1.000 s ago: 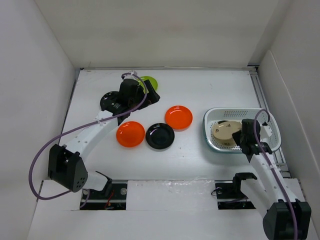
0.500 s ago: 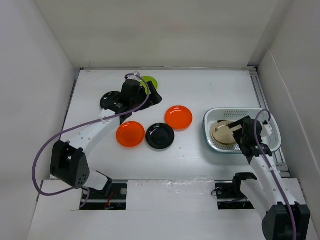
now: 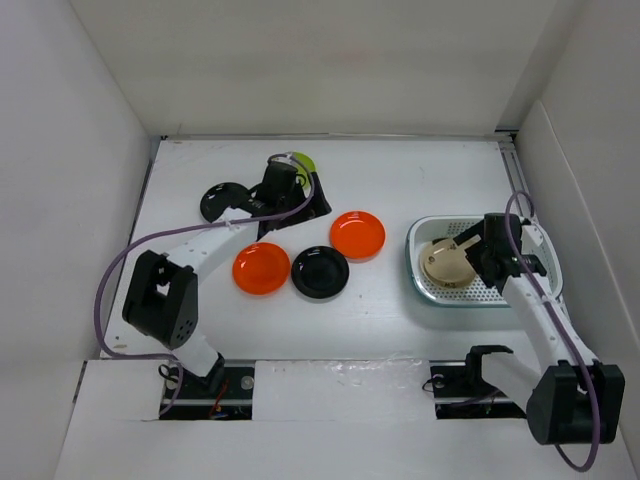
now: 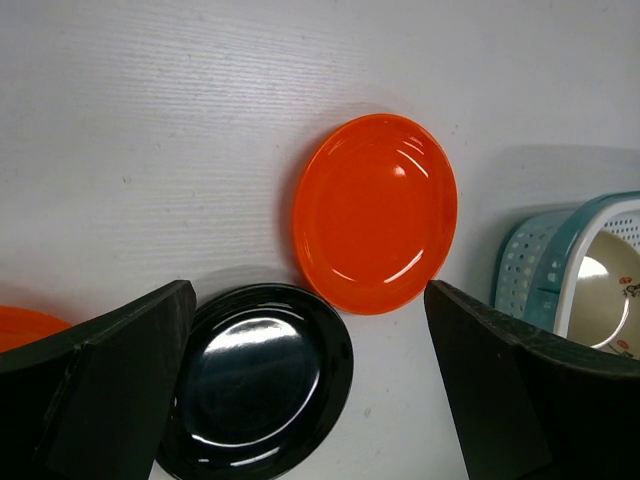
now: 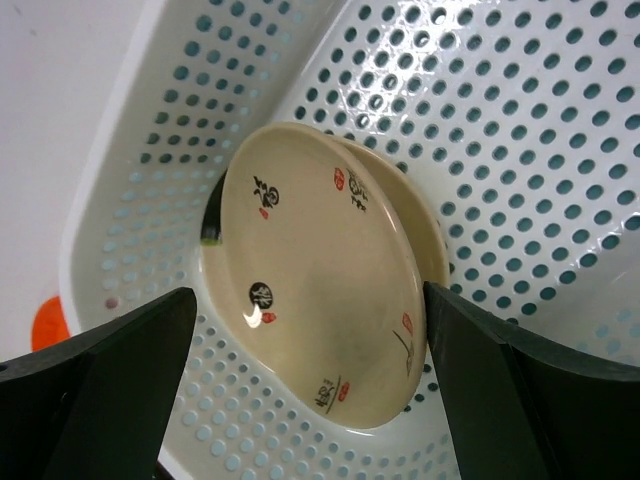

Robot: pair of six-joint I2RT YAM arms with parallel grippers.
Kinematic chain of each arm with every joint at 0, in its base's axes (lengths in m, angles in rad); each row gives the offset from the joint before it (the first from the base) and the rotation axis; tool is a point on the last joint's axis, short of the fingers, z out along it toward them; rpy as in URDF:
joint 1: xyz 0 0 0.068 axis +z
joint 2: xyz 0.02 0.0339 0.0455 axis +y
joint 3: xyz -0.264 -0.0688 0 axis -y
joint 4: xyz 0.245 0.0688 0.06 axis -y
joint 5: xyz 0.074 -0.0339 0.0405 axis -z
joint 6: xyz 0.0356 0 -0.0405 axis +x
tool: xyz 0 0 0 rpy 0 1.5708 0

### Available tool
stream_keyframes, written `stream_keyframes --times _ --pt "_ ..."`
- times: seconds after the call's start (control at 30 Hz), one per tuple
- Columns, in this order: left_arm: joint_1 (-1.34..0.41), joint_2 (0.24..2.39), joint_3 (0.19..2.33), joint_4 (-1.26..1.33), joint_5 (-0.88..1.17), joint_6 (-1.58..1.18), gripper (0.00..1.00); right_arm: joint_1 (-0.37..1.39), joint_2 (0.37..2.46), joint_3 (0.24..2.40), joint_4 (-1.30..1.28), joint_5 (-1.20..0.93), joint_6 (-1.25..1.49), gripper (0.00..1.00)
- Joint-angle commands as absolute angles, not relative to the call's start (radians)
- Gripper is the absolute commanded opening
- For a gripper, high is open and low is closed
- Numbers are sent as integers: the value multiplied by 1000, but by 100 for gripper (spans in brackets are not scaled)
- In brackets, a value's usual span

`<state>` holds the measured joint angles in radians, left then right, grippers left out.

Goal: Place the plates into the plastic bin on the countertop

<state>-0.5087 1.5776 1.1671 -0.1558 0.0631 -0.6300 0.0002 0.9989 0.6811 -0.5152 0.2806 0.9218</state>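
I see my right gripper [image 5: 308, 295], fingers spread wide, over the stacked cream round plates [image 5: 330, 340] in the perforated plastic bin [image 5: 500, 110], the lower plate mostly hidden.

clock: read in the top view, 12 o'clock pointing away from the arm bases
desk [image 3: 420, 180]: five loose plates on its left half and about its middle, the bin on its right half
middle plate [image 3: 320, 272]: near the desk's centre
near-left plate [image 3: 261, 268]: at 9 o'clock of the middle plate, just beside it
right plate [image 3: 357, 234]: at 1 o'clock of the middle plate, rims meeting
far plate [image 3: 303, 161]: at 12 o'clock of the middle plate, well apart, partly under the left gripper
left gripper [image 3: 308, 203]: between the far plate and the middle plate
bin [image 3: 462, 227]: at 3 o'clock of the right plate, near but apart
stacked plates [image 3: 447, 265]: two in the bin's left half, one on the other
right gripper [image 3: 480, 255]: over the bin, at 3 o'clock of the stacked plates
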Motion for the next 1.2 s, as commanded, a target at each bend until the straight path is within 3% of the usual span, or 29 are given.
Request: stream_keyframes --times 0.0,0.6,0.77,1.0,1.13,1.17 --pt "-511 1603 1242 -135 63 -597 100 -6 1031 733 -578 267 893 100" --pt "-511 1839 1408 -193 63 -512 100 47 865 805 -687 278 838 100" --pt "-511 1885 1420 -172 129 -477 100 116 795 836 -585 126 784 100" --pt "-511 2019 1469 -152 244 -451 87 256 782 925 -584 85 743 100" --pt "-511 2077 1489 -152 276 -442 73 296 724 905 -519 28 716 100" --pt "-511 2077 1489 -141 287 -442 61 308 698 905 -509 17 716 98"
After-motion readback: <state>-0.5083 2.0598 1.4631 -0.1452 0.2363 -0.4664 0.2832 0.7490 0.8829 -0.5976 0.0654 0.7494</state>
